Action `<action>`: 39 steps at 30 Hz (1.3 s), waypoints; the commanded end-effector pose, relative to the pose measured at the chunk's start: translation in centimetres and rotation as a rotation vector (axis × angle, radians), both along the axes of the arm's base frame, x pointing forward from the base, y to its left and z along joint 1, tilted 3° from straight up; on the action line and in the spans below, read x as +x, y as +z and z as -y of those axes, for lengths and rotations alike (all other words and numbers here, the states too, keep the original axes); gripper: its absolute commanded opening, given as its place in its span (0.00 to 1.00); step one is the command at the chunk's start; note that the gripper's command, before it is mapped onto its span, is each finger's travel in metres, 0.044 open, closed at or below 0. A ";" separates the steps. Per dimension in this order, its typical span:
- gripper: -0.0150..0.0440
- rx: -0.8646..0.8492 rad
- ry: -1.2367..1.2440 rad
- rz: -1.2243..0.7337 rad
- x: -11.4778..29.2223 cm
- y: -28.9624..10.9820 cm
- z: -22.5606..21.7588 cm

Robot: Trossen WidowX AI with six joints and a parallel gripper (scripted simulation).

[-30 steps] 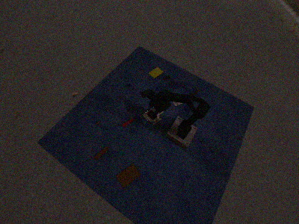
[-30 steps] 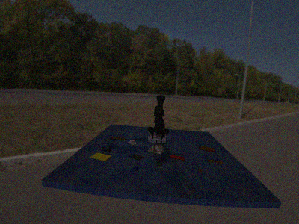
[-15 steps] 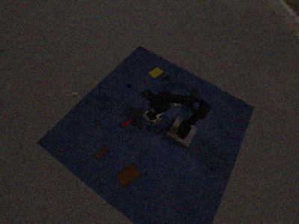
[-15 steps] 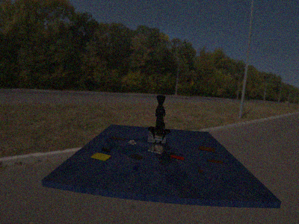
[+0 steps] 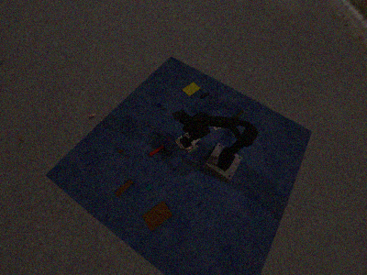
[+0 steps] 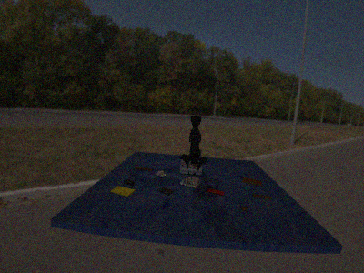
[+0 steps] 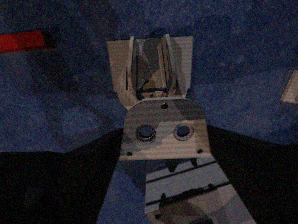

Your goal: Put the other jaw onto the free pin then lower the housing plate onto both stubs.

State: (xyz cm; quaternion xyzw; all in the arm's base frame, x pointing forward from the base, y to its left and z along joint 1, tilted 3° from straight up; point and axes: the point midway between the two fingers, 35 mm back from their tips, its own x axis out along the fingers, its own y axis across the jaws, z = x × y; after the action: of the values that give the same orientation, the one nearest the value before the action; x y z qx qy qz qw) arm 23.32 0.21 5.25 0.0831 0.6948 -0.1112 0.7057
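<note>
My gripper (image 7: 162, 130) (image 5: 185, 138) is shut on the pale housing plate (image 7: 164, 147), which has two round holes. The dark fingers hold its left and right sides in the wrist view. Just beyond it is the pale base (image 7: 117, 56) (image 6: 191, 182) of the assembly, partly hidden by my arm in the top view. Two narrow upright jaws, the left jaw (image 7: 131, 67) and the right jaw (image 7: 169, 57), stand nearly parallel on it. The plate overlaps the assembly's near end in view, hiding gears, pins and stubs. The height gap cannot be told.
A red bar (image 5: 156, 151) (image 6: 216, 192) (image 7: 21, 41) lies beside the assembly. A yellow square (image 5: 191, 89) (image 6: 123, 191), an orange-brown square (image 5: 157, 215) (image 6: 251, 181) and a brown strip (image 5: 124, 188) (image 6: 262, 197) lie farther out. A small pale piece (image 7: 291, 88) (image 6: 161, 174) lies to one side. The picture is dark.
</note>
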 end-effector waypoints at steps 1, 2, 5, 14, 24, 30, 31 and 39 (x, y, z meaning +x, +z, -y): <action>0.85 -0.003 -0.006 0.003 -0.1 0.0 -0.4; 0.85 -0.003 -0.006 0.003 -0.2 0.0 -0.6; 0.85 -0.003 -0.006 0.003 -0.3 0.0 -0.8; 0.85 -0.003 -0.006 0.003 -0.3 0.0 -0.8; 0.85 -0.003 -0.006 0.003 -0.3 0.0 -0.8; 0.85 -0.003 -0.009 0.003 -0.3 0.0 -0.9; 0.85 -0.003 -0.009 0.003 -0.3 0.0 -0.9; 0.85 -0.003 -0.009 0.003 -0.3 -0.1 -0.9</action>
State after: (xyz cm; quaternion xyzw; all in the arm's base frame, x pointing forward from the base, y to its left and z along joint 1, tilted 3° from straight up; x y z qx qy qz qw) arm 22.96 1.11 5.21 0.0838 0.6944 -0.1119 0.7059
